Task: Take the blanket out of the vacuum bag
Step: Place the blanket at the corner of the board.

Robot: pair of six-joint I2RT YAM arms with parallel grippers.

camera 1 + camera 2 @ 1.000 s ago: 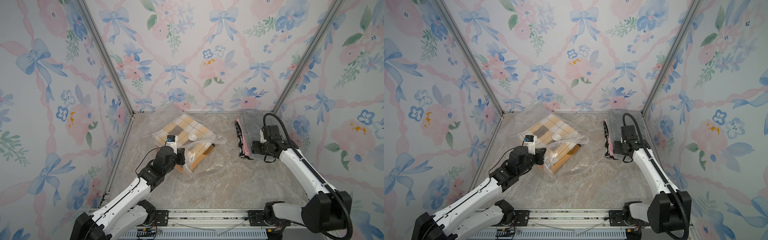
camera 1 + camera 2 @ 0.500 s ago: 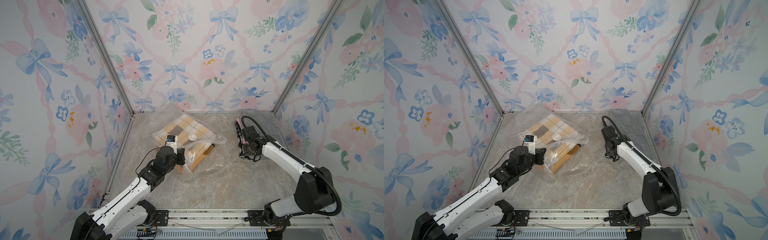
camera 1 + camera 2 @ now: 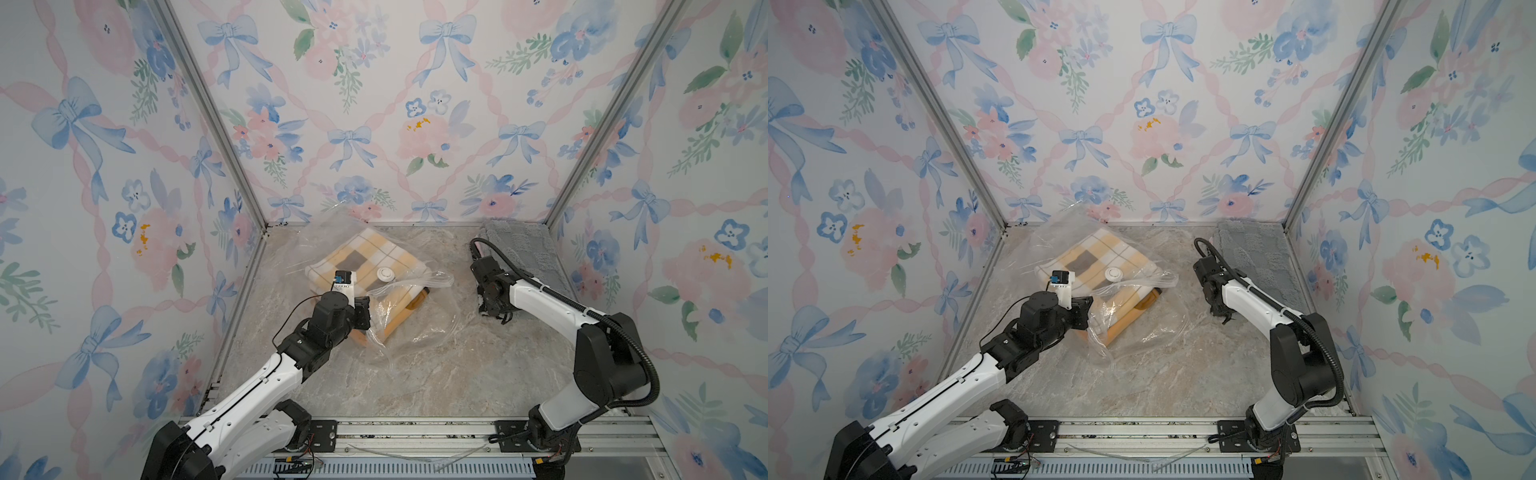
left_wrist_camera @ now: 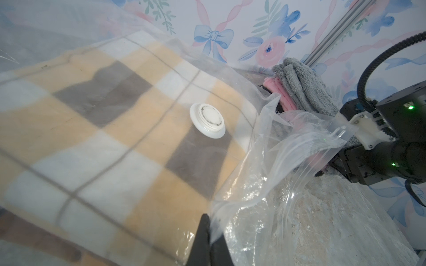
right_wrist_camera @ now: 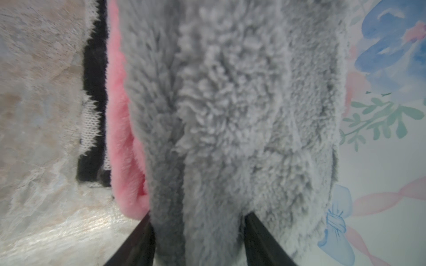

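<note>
The vacuum bag (image 3: 415,328) (image 3: 1142,328), clear and crinkled, is seen lying on the marbled table (image 3: 415,386) toward the back and left of centre, with its far corner raised against the flowered back wall (image 3: 374,104). A folded blanket (image 3: 365,253) (image 3: 1096,249) (image 4: 103,138), checked in yellow, grey and white, is enclosed in the bag. The round white valve cap (image 3: 385,273) (image 3: 1113,273) (image 4: 207,121) is set on the bag's upper face, over the blanket. Loose plastic is spread on the table in front of the blanket and to its right.

The bag's near left edge is clamped in the left hand (image 3: 362,311) (image 3: 1086,309). In the left wrist view its fingers are shown pressed together on a fold of the plastic (image 4: 207,221).

Well apart to the right, by the right wall, a stack of folded cloth is laid. Grey fleece (image 3: 523,253) (image 3: 1254,257) (image 4: 304,87) (image 5: 230,103) is on top, a pink layer (image 4: 283,94) (image 5: 119,138) is beneath it, and a black-and-white knit (image 5: 92,103) is lowest.

The right hand (image 3: 494,311) (image 3: 1219,313) (image 5: 198,221) is placed at the near end of that stack. In the right wrist view its two fingers are seen standing apart with a fold of the grey fleece between them. Whether the fleece is gripped cannot be told.
</note>
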